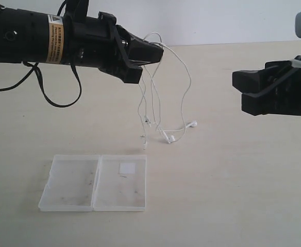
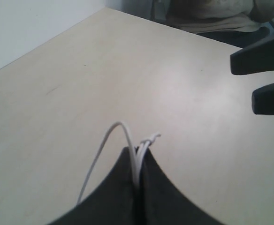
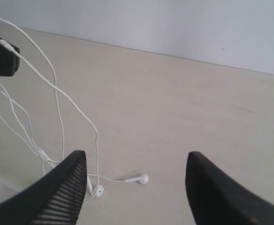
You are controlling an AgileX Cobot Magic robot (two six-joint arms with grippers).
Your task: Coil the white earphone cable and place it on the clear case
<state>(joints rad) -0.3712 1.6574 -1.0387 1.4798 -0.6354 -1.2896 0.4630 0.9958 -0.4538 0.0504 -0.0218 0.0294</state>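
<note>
Cable: white earphone cable (image 1: 190, 82), light, limp and likely slippery, hangs looped, earbuds (image 1: 193, 124) on table (image 1: 243, 180) just beyond clear case (image 1: 70, 180) | left gripper (image 1: 151, 53) clenched on bunched strands | right gripper (image 1: 245, 92) released, empty, well right | best hold, I judge: loops under the pinch

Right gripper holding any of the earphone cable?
No, the right gripper is open and empty; the white earphone cable hangs from the left gripper.

Left gripper (image 1: 151, 53) pinched tight, raised — right gripper (image 1: 239, 92) jaws apart.
</note>
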